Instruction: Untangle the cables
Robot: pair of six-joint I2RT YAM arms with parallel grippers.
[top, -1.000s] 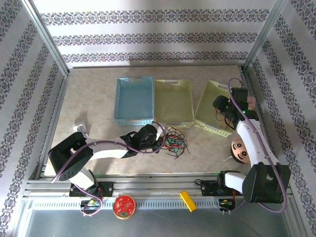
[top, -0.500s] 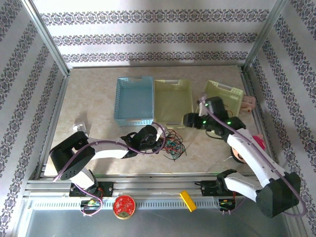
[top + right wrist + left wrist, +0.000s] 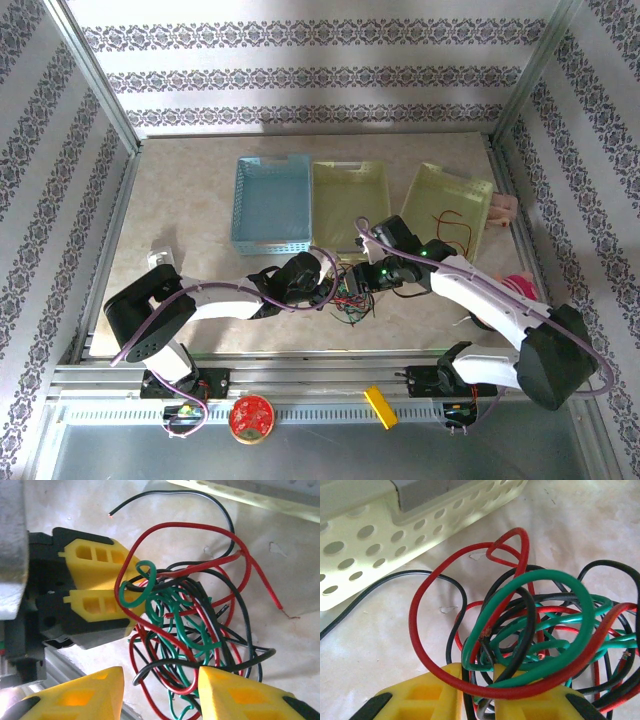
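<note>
Red, green and black strands make up the cables, a curly clump on the tabletop at 6 o'clock from the middle basket. I have the left gripper at the clump's 9 o'clock edge. Its yellow fingers are nearly together, with a few black and green strands running through the slit. I cannot tell whether they are pinched or merely lying there. I read this hand as the anchor, placed to stop the bundle sliding. The right gripper sits at the clump's 3 o'clock side, jaws well apart, straddling its edge and gripping nothing yet. I judge it stands wide so it can take one loop rather than a fistful. One red strand lies alone in the tilted basket at 2 o'clock, which looks like the drop-off for freed wires. The long red loop arching over the clump seems the easiest candidate.
</note>
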